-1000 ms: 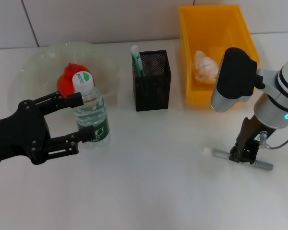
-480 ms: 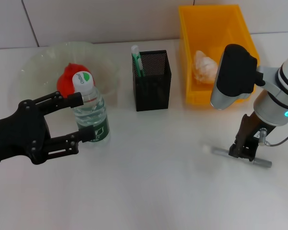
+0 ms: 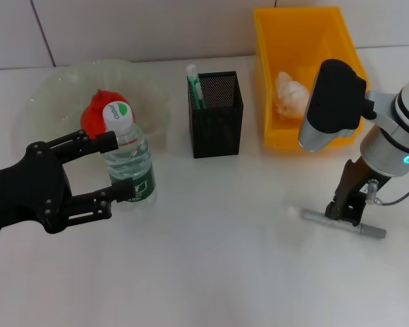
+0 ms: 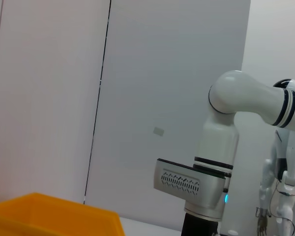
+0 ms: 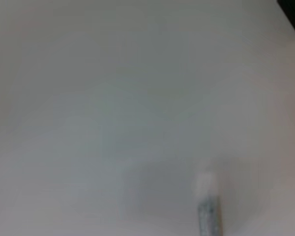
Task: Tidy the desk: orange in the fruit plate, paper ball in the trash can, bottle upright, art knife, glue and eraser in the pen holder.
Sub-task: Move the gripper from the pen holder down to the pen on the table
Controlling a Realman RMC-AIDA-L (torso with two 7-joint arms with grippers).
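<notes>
My right gripper [image 3: 344, 210] is shut just above the middle of the grey art knife [image 3: 375, 230], which lies on the table at the front right. The knife's pale tip shows in the right wrist view [image 5: 208, 209]. My left gripper [image 3: 116, 165] is open, its fingers clear of the upright water bottle [image 3: 128, 163]. The orange [image 3: 93, 112] lies in the clear fruit plate [image 3: 54, 85]. The paper ball [image 3: 291, 94] lies in the yellow bin [image 3: 341, 37]. A green-and-white glue stick [image 3: 193, 84] stands in the black mesh pen holder [image 3: 217, 116]. The eraser is not in view.
The bin stands at the back right, just behind my right arm; its edge also shows in the left wrist view [image 4: 54, 216]. The pen holder stands at the back middle. Bare white tabletop [image 3: 218, 259] lies in front, between the two arms.
My right gripper has risen slightly and the art knife has stayed on the table. The left arm and the bottle have not moved.
</notes>
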